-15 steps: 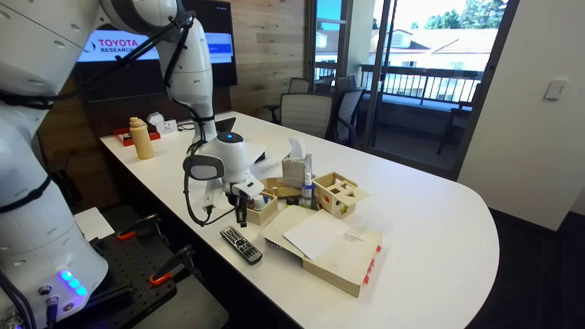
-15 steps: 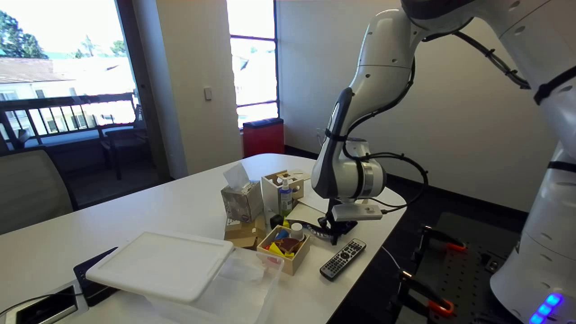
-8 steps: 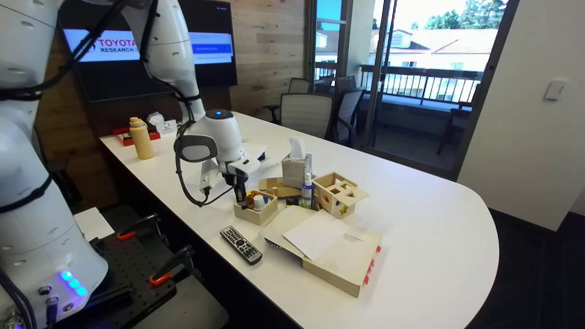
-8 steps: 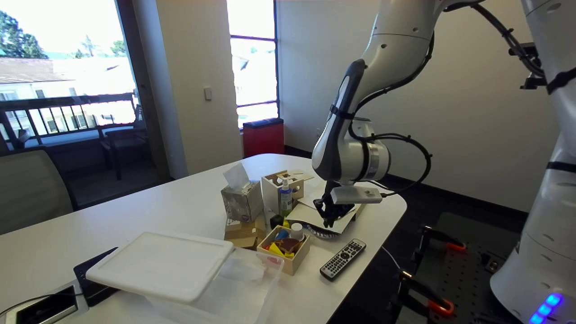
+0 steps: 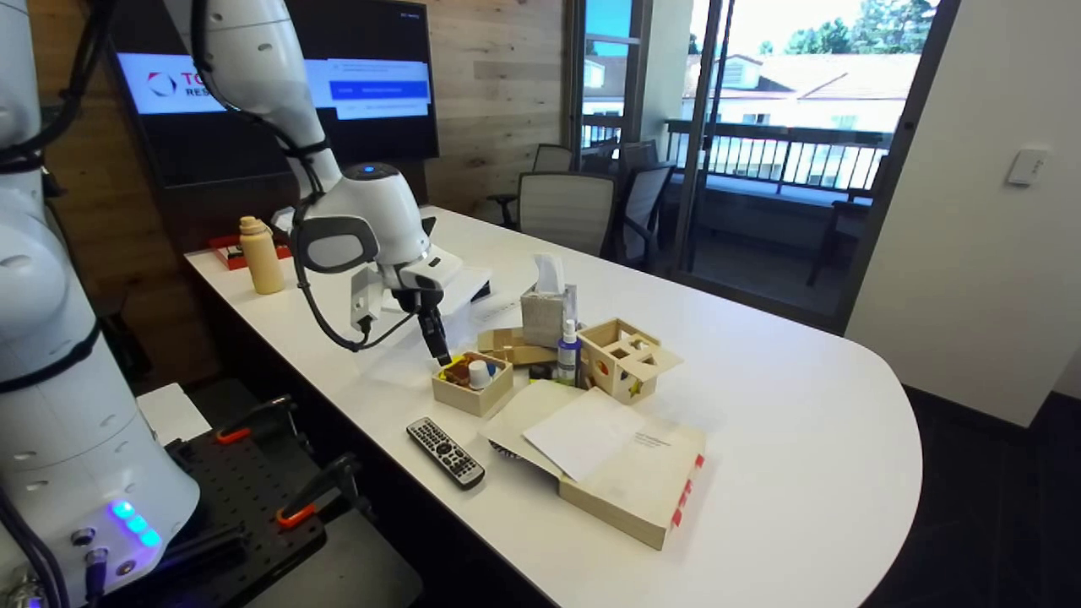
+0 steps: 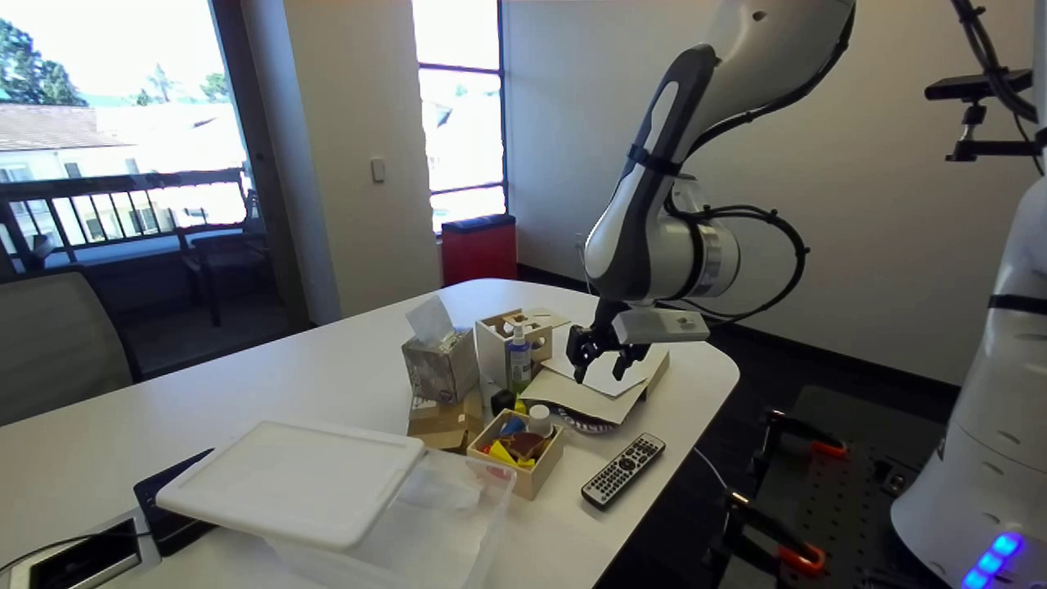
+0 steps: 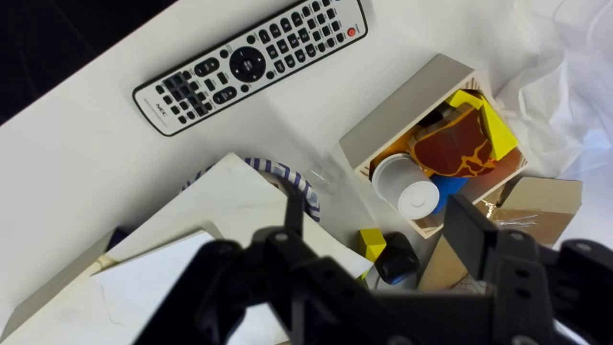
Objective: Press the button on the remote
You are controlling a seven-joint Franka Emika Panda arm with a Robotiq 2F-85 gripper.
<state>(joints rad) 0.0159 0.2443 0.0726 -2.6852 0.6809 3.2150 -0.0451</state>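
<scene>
The remote [image 5: 445, 452] lies flat near the table's edge, buttons up, in both exterior views. Seen from the wrist, the remote [image 7: 247, 64] fills the upper left, with rows of dark buttons, a round pad and a red button [image 7: 351, 31] at one end. My gripper [image 6: 601, 372] hangs in the air above the table, apart from the remote. Its jaws stand open; in the wrist view nothing is held between the fingertips of the gripper [image 7: 378, 215]. The remote is in full sight in both exterior views; its far corner is cut off in the wrist view.
Beside the remote are a small wooden box [image 5: 463, 397] of toy pieces and a thick open book [image 5: 616, 512]. Behind them stand a tissue box [image 5: 543, 317], a spray bottle [image 5: 567, 359] and a shape sorter [image 5: 621, 380]. A lidded plastic bin [image 6: 294, 483] sits farther along.
My gripper has risen from low over the table, and the arm has drawn back and up. Its fingers, together a second ago, have spread apart. The remote has stayed in place.
</scene>
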